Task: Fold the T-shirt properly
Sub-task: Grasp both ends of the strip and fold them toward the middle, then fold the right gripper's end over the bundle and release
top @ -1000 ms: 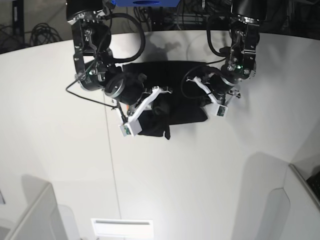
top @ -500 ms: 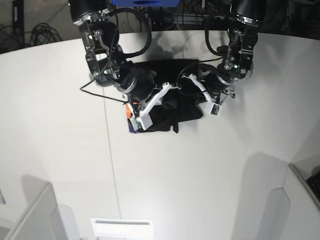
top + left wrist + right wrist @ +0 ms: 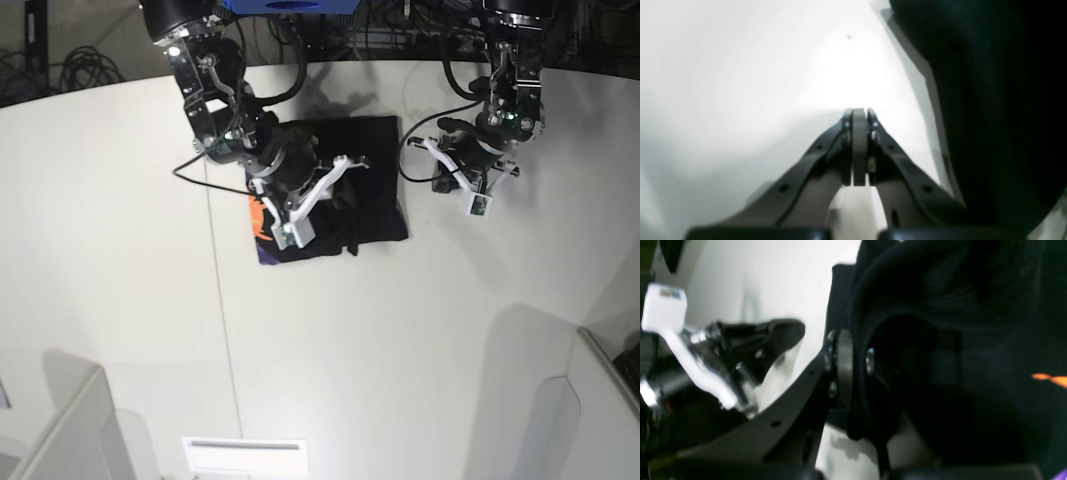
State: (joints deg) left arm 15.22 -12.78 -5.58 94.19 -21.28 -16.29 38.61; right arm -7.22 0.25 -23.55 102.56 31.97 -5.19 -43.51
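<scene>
The black T-shirt [image 3: 370, 150] lies folded at the table's back middle. A strip of its orange and purple print [image 3: 258, 218] shows at its left edge. My right gripper [image 3: 340, 205] is over the shirt's front part and is shut on a doubled fold of black cloth [image 3: 860, 340]. In the right wrist view, a bit of orange print [image 3: 1048, 378] shows on the right. My left gripper [image 3: 422, 178] is just off the shirt's right edge. It is shut on nothing, and its fingertips [image 3: 858, 116] are over bare white table with the T-shirt [image 3: 990, 100] beside them.
The white table [image 3: 400, 350] has a thin seam [image 3: 225, 330] running front to back. Grey bin walls stand at the front left [image 3: 70, 430] and front right [image 3: 590, 400]. A white label [image 3: 245, 455] lies at the front edge. Cables hang behind the table.
My right arm has swung right, carrying the cloth fold over the shirt and uncovering the print at the left. My left arm has moved right, off the shirt.
</scene>
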